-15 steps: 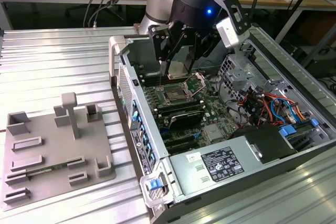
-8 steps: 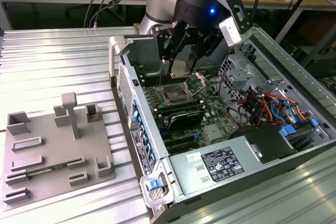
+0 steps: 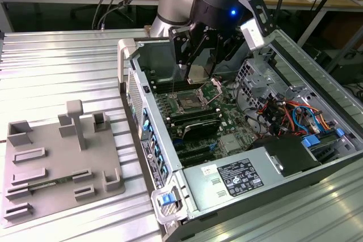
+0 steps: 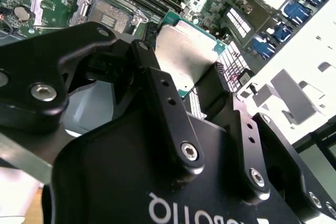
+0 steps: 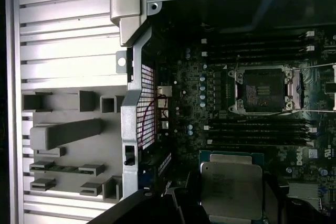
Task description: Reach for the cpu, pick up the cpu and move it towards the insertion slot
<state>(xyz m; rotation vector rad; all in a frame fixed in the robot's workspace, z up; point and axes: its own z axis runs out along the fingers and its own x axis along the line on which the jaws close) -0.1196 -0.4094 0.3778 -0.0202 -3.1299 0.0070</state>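
My gripper (image 3: 197, 67) hangs inside the open computer case, shut on the cpu (image 3: 197, 72), a small silvery square chip with a thin edge. In the second wrist view the cpu (image 4: 185, 56) sits clamped between the two black fingers (image 4: 157, 90), held above the board. The insertion slot (image 3: 187, 104), a steel-framed socket with a dark centre and its wire lever raised, lies just below and in front of the held chip. The first wrist view has the cpu (image 5: 231, 183) a short way from the insertion slot (image 5: 261, 90), with memory slots between them.
A grey fixture plate (image 3: 57, 157) with upright blocks lies on the slatted metal table at the exterior view's left. The case wall (image 3: 133, 83) rises beside the board. A power supply (image 3: 238, 177) and a bundle of coloured cables (image 3: 289, 114) fill the case's nearer and right parts.
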